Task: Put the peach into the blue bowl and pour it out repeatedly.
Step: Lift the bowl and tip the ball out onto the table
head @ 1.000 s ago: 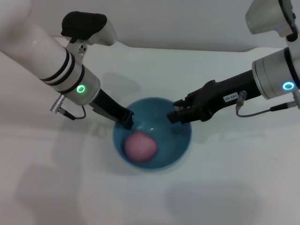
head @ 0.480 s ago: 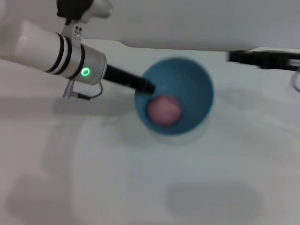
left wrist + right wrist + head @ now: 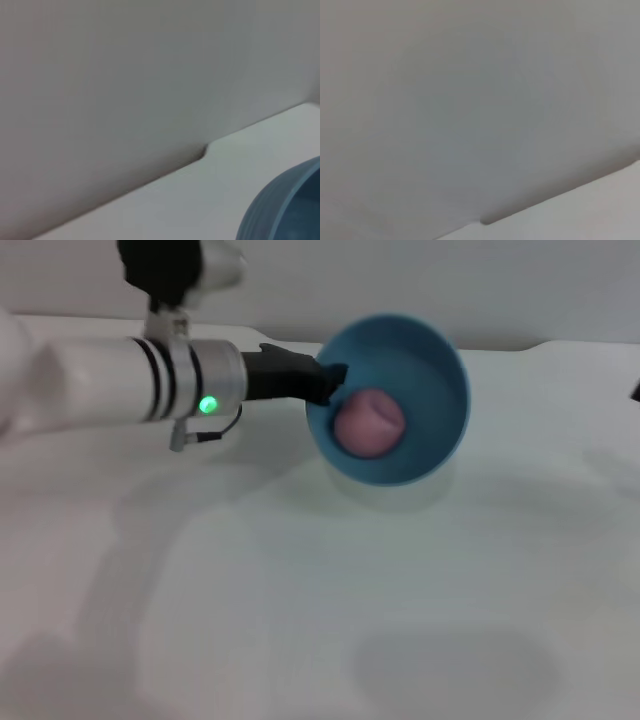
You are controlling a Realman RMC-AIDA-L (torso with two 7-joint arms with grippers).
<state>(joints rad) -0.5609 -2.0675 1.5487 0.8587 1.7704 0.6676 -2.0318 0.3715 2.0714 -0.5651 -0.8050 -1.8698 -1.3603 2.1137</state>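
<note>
Gripping the rim of the blue bowl, left gripper clamped on its near-arm edge, lifted and tipped off the white table. Resting inside the bowl against its lower wall: the peach. Loading evidently done, pour under way but peach not yet out. Right gripper barely glimpsed far from the bowl at the head view's edge; cannot tell its opening.

Left hand outstretched, horizontal, clamped on rim; right arm barely visible.
</note>
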